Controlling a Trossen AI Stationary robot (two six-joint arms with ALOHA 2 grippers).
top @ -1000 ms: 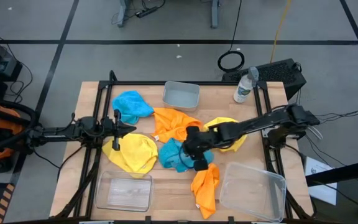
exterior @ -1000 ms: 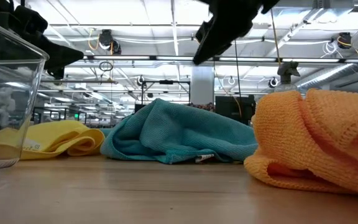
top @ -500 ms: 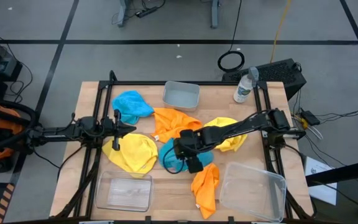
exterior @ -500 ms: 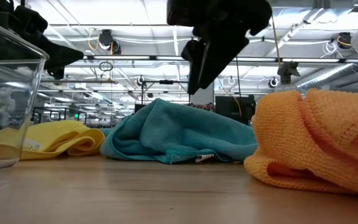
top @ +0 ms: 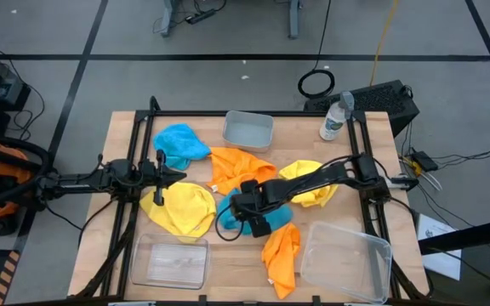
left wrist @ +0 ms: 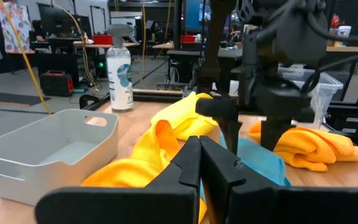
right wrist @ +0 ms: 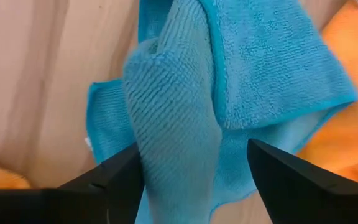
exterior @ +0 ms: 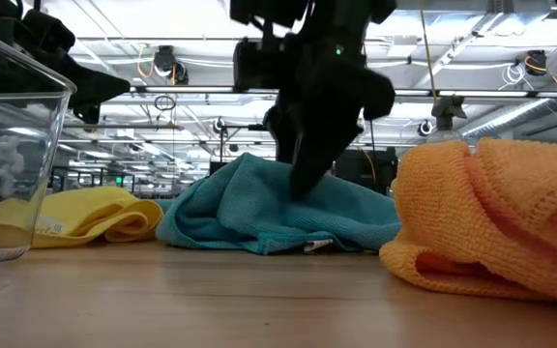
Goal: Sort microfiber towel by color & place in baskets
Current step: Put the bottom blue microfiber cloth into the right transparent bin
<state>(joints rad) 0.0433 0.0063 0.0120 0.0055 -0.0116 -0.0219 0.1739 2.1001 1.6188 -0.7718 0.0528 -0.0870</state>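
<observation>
1. While the left claw [top: 162, 177] is hanging pinched shut over the counter's [top: 313, 151] left side, the right claw [top: 243, 206] is standing wide apart at the middle.
2. Right claw fingers [right wrist: 114, 180] are straddling a raised fold of the blue towel [right wrist: 185, 118], tips down on the cloth, not gripping.
3. That blue towel [top: 238, 212] is lying mid-counter, beside a yellow towel [top: 179, 208] and touching an orange towel [top: 282, 255].
4. Second blue towel [top: 181, 143], orange towel [top: 238, 167] and yellow towel [top: 311, 184] are lying farther back.
5. Grey basket [top: 248, 130] is sitting at the far edge, two clear baskets [top: 170, 263] [top: 345, 259] near the front.
</observation>
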